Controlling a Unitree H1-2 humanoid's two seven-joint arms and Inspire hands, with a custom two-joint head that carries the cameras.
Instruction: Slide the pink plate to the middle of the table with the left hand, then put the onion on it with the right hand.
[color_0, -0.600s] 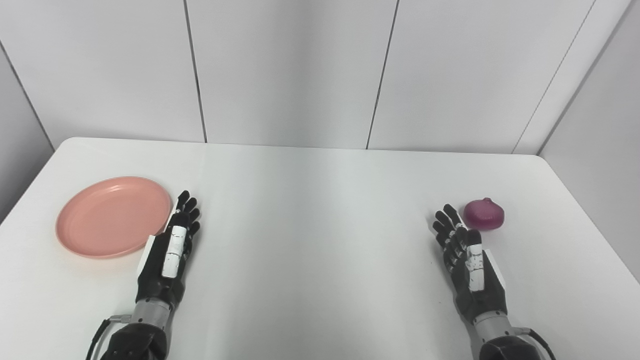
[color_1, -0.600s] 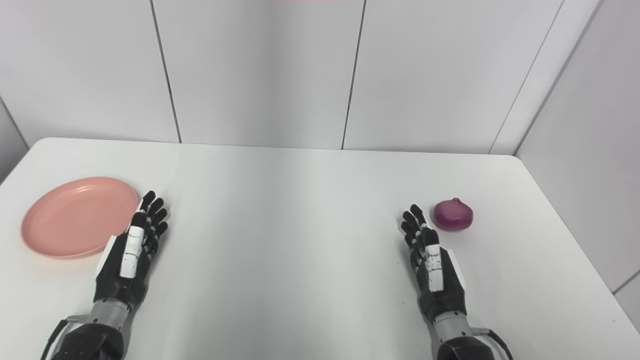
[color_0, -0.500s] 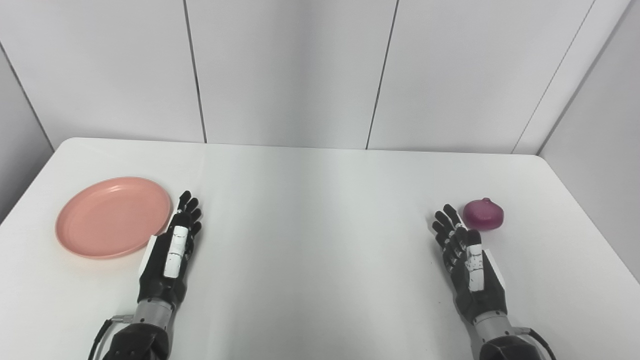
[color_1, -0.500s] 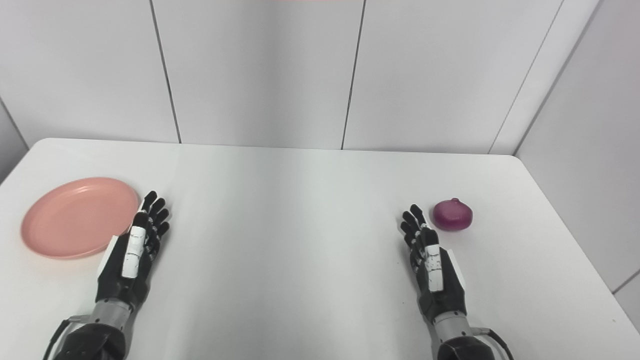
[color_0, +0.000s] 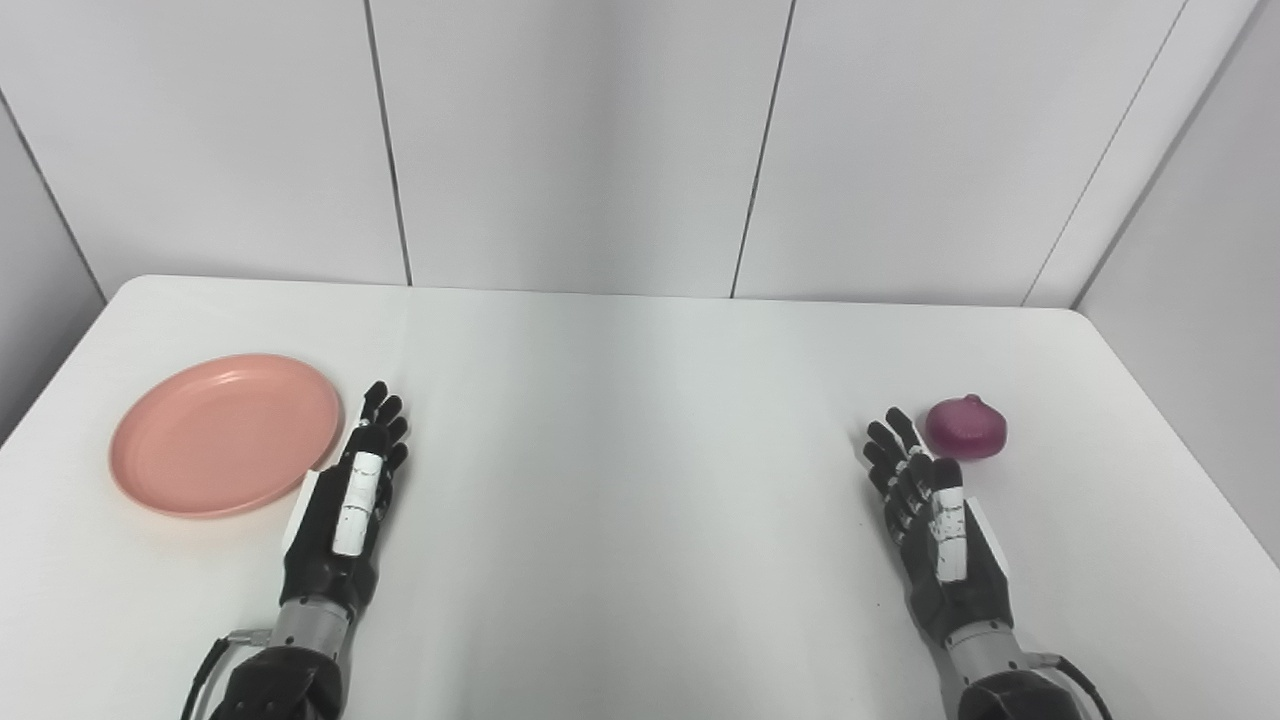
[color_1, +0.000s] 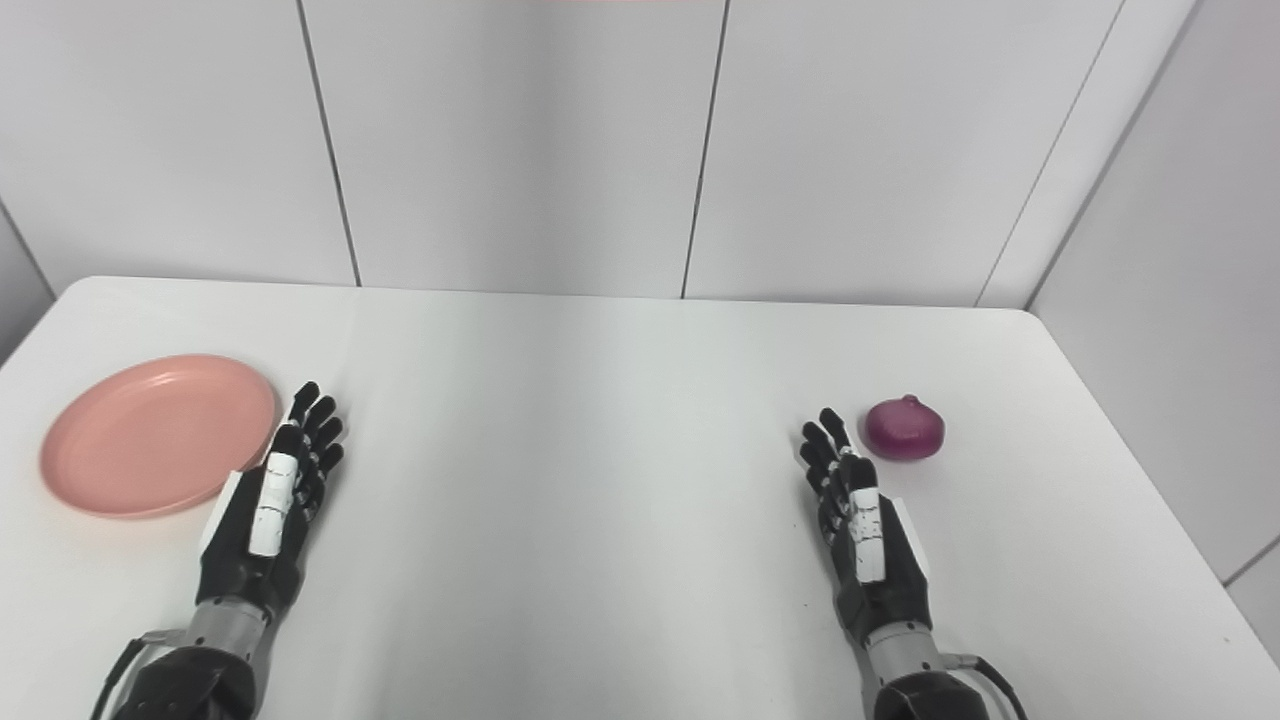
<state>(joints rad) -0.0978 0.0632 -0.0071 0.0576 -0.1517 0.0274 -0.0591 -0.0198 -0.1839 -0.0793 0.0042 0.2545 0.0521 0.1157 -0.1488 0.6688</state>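
At the table's left, the round pink plastic plate (color_0: 226, 433) looks light and slippery; the spread-fingered, empty left hand (color_0: 347, 505) should press its near-right rim.

We have our left hand (color_0: 345, 505) low over the table (color_0: 640, 420) at its near left part, holding nothing, fingers stretched out and pointing away from us. The plate (color_0: 225, 432) lies flat on the table just to the left of this hand, its near right rim beside the hand's outer edge; we cannot tell whether they touch. Our right hand (color_0: 935, 525) is well apart on the near right part of the table, likewise empty with fingers extended. The onion (color_0: 965, 428) sits on the table just beyond and to the right of its fingertips, close but apart.
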